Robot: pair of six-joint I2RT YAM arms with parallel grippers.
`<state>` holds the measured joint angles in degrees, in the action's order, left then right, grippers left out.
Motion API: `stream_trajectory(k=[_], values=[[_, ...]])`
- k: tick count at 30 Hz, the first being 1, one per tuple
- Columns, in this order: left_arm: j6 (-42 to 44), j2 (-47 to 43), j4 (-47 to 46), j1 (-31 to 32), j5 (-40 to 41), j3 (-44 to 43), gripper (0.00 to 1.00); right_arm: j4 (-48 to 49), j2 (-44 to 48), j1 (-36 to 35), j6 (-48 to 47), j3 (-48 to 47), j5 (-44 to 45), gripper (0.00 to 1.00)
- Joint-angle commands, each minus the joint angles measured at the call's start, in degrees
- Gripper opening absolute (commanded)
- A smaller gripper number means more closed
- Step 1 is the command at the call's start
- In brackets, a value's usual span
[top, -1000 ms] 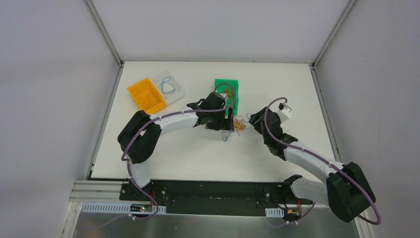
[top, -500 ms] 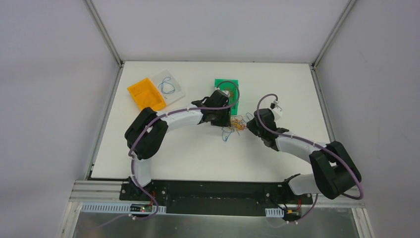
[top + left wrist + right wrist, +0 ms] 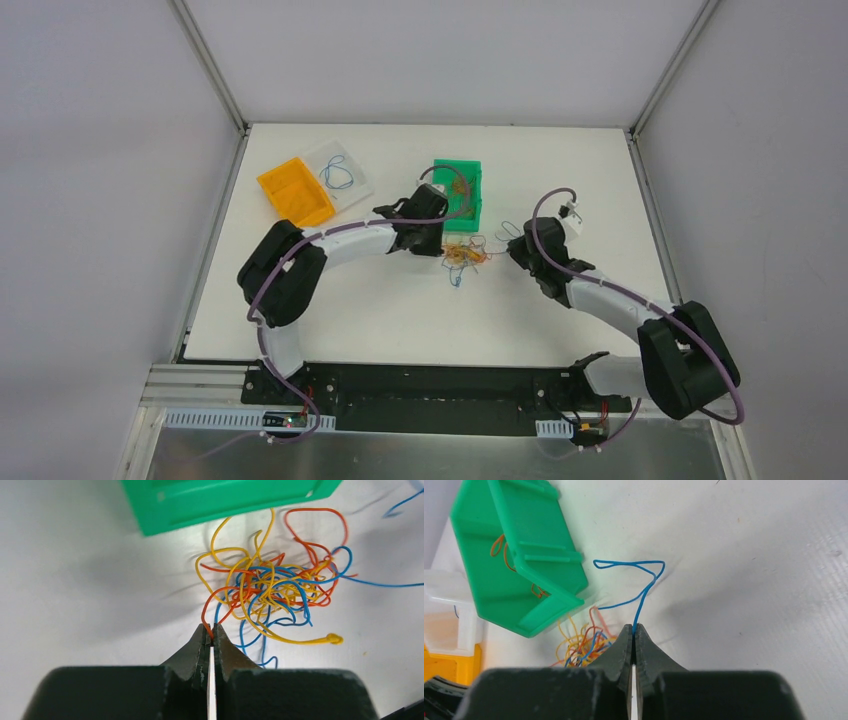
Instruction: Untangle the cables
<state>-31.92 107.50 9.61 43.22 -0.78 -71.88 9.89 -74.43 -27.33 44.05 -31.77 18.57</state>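
Observation:
The cables (image 3: 272,587) lie as a tangle of thin orange, blue and yellow wires on the white table, just in front of the green bin (image 3: 225,502). In the top view the tangle (image 3: 464,254) sits between both arms. My left gripper (image 3: 211,630) is shut on an orange wire (image 3: 206,612) that runs up into the tangle. My right gripper (image 3: 633,629) is shut on a blue wire (image 3: 640,597) that loops away over the table, with the tangle (image 3: 581,640) to its left.
The green bin (image 3: 458,192) holds a few orange wires (image 3: 499,547). An orange bin (image 3: 294,190) and a clear tray (image 3: 340,172) with a blue wire stand at the back left. The table's white surface (image 3: 380,310) spreads in front of the tangle.
Both grippers have gone from open to shut, the left on an orange wire, the right on a blue one. The arms have drawn slightly apart and the tangle has spread.

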Motion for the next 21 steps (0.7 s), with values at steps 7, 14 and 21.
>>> stream_trajectory(k=[7, 14, 21], values=[[-0.17, -21.15, 1.77, -4.05, 6.20, 15.09, 0.00, -4.13, 9.29, 2.35, 2.99, 2.56, 11.29, 0.00], [-0.66, -35.18, 10.99, -10.32, 12.42, 17.94, 0.00, -4.11, 14.07, 3.08, 5.15, 5.75, 16.90, 0.00], [0.90, -53.41, 19.48, -20.05, 22.04, 21.99, 0.00, -5.53, 15.11, 3.38, 6.37, 6.01, 19.48, 0.00]])
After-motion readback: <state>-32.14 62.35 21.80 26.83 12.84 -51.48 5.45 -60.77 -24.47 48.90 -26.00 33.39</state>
